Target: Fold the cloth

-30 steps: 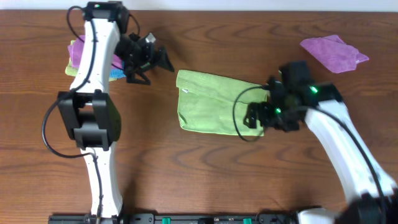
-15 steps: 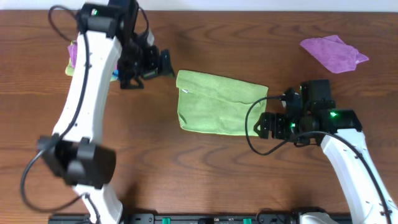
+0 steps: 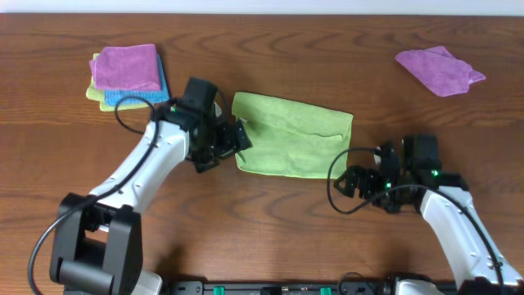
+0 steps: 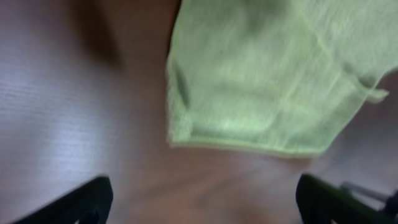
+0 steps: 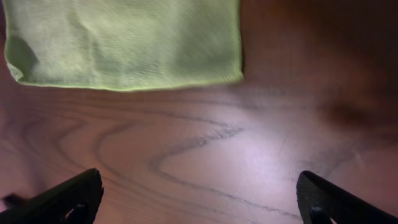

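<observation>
Both spread wide and empty, left gripper [image 3: 234, 144] and right gripper [image 3: 350, 182] face the cloth [image 3: 291, 135], its long axis running between their fingertips.

Cloth [image 5: 124, 40]: lime-green, lies on wood table [image 5: 205, 143], fills upper left of frame. Lower edge near straight, btm-right corner squared. Right gripper [image 5: 200, 198]: dark fingertips [image 5: 68, 196] at btm corners, jaws wide apart, nothing btwn them. Fingertips clear of cloth, no contact. Slight blur.
</observation>
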Action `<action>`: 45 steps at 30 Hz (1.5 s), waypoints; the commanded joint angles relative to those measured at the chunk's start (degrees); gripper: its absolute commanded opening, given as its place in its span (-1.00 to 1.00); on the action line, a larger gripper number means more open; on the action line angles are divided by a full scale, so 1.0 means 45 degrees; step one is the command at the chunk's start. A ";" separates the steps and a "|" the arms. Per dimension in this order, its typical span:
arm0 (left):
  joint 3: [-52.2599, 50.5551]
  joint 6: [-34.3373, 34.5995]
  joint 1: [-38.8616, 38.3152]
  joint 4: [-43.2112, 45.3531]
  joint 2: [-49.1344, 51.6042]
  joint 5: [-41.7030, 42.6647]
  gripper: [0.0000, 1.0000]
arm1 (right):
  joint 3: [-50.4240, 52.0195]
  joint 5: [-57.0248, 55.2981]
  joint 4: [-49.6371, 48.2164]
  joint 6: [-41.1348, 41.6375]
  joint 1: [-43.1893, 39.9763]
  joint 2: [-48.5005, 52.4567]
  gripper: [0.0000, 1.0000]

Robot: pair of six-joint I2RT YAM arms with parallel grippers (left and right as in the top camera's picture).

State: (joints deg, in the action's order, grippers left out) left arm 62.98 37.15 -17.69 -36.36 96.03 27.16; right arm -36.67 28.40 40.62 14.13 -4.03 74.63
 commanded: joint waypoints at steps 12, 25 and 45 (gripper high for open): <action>-0.2395 0.2438 -0.0005 0.4303 0.0238 0.0593 0.90 | 0.0797 0.0690 -0.2958 0.3060 -0.0165 0.0612 0.99; -0.2414 0.2628 -0.0141 0.5100 0.1467 0.1093 0.92 | 0.0797 0.0597 -0.5221 0.4396 0.0219 0.3094 0.99; -0.2414 0.2929 -0.0491 0.5955 0.2132 0.1554 -0.88 | 0.0797 -0.0894 -0.6470 0.5047 0.1530 0.4250 0.10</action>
State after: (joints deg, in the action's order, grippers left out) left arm 52.64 50.98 -19.73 -9.39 104.97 34.13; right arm -35.53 31.40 10.44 36.62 2.13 91.02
